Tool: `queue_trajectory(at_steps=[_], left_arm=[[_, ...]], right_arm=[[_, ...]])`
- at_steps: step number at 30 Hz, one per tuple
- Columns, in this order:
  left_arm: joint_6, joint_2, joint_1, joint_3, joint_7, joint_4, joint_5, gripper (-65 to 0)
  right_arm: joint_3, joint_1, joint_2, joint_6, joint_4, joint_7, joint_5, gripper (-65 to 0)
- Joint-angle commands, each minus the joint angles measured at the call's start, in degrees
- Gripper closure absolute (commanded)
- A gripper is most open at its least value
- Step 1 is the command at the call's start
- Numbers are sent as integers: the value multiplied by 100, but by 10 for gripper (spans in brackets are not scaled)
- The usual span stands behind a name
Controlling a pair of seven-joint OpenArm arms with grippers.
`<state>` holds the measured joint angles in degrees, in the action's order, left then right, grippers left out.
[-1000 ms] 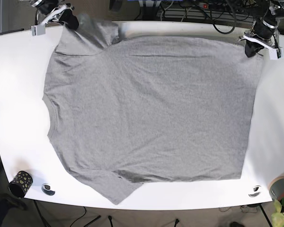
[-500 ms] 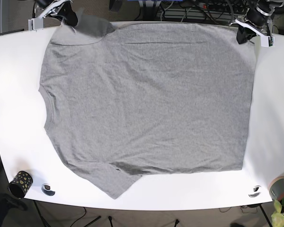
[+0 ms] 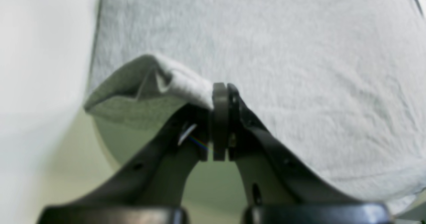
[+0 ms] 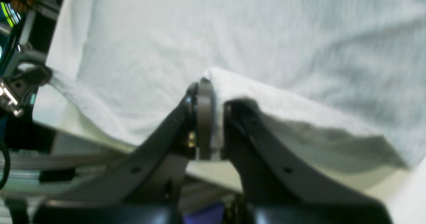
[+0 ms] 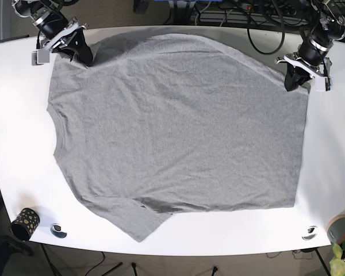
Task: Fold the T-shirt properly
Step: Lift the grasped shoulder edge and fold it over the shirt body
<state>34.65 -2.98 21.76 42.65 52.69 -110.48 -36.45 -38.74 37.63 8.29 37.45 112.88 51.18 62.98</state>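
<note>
Where the base view looked down on the white table (image 5: 11, 115), the grey T-shirt (image 5: 178, 126) lay spread flat across most of it, its long axis running side to side: the neckline faced the view's left edge, the hem the right, and one sleeve pointed toward the near edge. The right gripper (image 5: 80, 53) sat at the far-left corner of the cloth and the left gripper (image 5: 291, 80) at the far-right corner. A small dark patterned cup (image 5: 24, 223) stood near the table's near-left corner.

The left wrist view, though blurred, showed what the base view could not: the left gripper (image 3: 219, 117) was clenched on a raised fold of the T-shirt (image 3: 266, 51).

The right wrist view likewise showed the right gripper (image 4: 209, 120) clamped on a lifted edge of the T-shirt (image 4: 233, 34).
</note>
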Motion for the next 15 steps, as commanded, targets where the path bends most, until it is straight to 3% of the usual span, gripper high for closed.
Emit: queue_trajectory(at_steps=[1, 5, 15], left_arm=[[-103, 48, -220, 20, -42, -86, -114, 0], [-525, 65, -571, -15, 81, -69, -114, 0], [-745, 479, -1618, -15, 292, 696, -105, 0]], right_arm=[[-42, -171, 98, 31, 92, -120, 89, -17], [28, -593, 309, 22, -66, -58, 89, -17], [142, -2220, 731, 22, -1517, 460, 80, -17]])
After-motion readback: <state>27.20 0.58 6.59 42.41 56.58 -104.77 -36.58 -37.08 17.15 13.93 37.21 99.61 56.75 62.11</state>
